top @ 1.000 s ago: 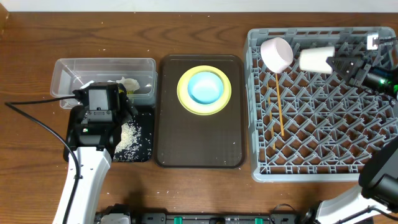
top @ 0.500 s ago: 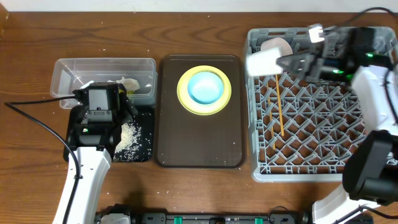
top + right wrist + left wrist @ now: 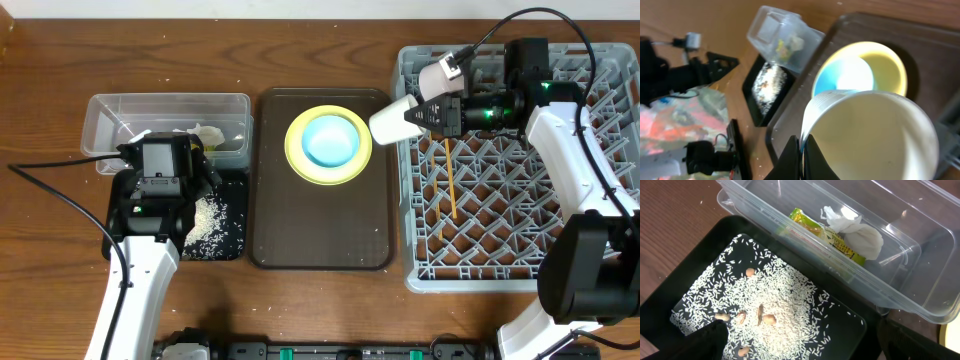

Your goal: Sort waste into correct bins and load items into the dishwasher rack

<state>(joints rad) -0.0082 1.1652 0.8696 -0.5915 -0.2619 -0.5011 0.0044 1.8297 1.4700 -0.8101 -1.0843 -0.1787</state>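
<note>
The print on the green-and-yellow snack wrapper (image 3: 815,226) is too blurred to read

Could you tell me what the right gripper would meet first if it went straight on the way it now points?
Probably the light blue bowl on the round yellow plate; the right gripper, holding the small white cup, may pass above.
</note>
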